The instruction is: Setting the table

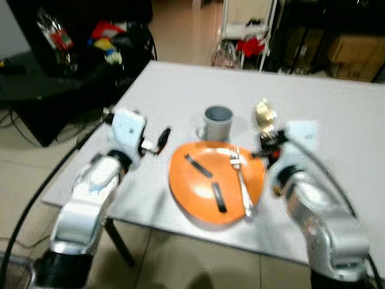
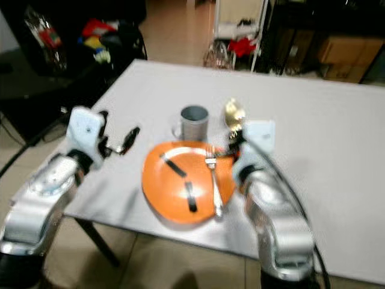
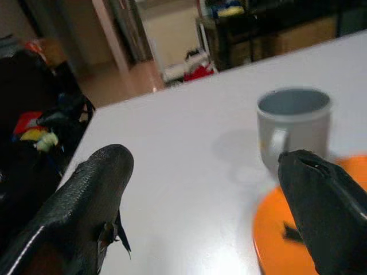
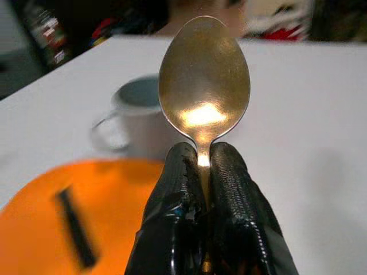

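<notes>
Right gripper (image 4: 198, 172) jaws grip the spoon (image 4: 204, 80) upright beside the plate (image 1: 210, 180); left gripper (image 3: 200, 200) jaws gape, empty. Next, I judge: lay it on the bench (image 1: 337, 120), right of the fork (image 1: 240, 177).

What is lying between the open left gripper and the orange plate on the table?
Nothing: in the left eye view, bare white table separates the left gripper from the orange plate. The fork lies on the plate's right side, near the right gripper holding the spoon.

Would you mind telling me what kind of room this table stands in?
Probably a lived-in home room used for dining and storage: a white table set with an orange plate and a mug, tiled floor, and cluttered shelves behind.
</notes>
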Controlling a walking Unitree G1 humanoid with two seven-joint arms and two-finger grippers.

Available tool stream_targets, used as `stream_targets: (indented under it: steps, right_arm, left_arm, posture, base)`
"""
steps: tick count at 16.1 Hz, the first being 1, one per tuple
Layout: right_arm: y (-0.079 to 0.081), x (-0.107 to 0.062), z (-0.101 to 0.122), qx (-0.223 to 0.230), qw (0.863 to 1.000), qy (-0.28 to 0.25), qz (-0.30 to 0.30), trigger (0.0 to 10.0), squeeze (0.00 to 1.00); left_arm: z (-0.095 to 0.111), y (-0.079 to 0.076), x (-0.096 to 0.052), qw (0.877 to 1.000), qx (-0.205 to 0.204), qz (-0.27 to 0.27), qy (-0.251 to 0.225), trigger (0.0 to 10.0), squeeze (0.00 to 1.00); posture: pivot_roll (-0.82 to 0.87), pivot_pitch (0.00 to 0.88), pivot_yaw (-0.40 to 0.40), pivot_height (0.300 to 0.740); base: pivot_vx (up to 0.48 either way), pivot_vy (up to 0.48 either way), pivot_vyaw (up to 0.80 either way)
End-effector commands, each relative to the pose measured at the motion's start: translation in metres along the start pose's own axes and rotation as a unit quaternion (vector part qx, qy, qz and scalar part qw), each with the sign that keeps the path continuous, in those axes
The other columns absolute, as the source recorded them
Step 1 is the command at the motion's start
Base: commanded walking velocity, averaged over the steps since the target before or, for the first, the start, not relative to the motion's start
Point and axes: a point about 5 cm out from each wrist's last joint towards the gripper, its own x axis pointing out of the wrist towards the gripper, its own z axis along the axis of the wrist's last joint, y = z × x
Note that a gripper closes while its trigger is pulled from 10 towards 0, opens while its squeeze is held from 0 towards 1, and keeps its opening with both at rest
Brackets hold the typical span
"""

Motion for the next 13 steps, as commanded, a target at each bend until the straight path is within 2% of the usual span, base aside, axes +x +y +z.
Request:
stream_targets:
  steps: [1,5,8,10,13]
  right_arm:
    - [0.008,0.004,-0.003,0.001,0.999,0.023,0.025,10.0,0.0]
    - [0.02,0.016,-0.008,0.002,0.997,0.068,0.042,10.0,0.0]
    - [0.02,0.014,-0.002,0.005,0.998,0.046,0.044,10.0,0.0]
    - [0.02,0.012,-0.008,-0.002,0.997,0.065,0.041,10.0,0.0]
    - [0.018,0.011,-0.007,0.003,0.997,0.064,0.036,10.0,0.0]
  left_arm:
    - [0.0,0.003,-0.003,1.0,0.002,-0.01,0.002,10.0,0.0]
    - [-0.003,0.001,-0.007,0.999,0.011,-0.048,0.017,10.0,0.0]
    - [-0.003,-0.001,-0.009,0.999,-0.015,-0.035,0.016,10.0,0.0]
    - [-0.005,-0.009,-0.008,0.999,-0.021,-0.043,0.016,10.0,0.0]
    - [-0.003,-0.01,-0.005,0.999,-0.023,-0.047,0.014,10.0,0.0]
  posture:
    - [0.04,0.0,0.045,0.74]
    - [0.05,0.0,0.045,0.74]
    - [0.05,0.0,0.051,0.74]
    - [0.05,0.0,0.055,0.74]
    - [0.04,0.0,0.062,0.74]
  base:
    - [0.0,0.0,0.0]
    - [0.0,0.0,0.0]
    - [0.0,0.0,0.0]
    - [0.0,0.371,0.0]
    - [0.0,0.442,0.0]
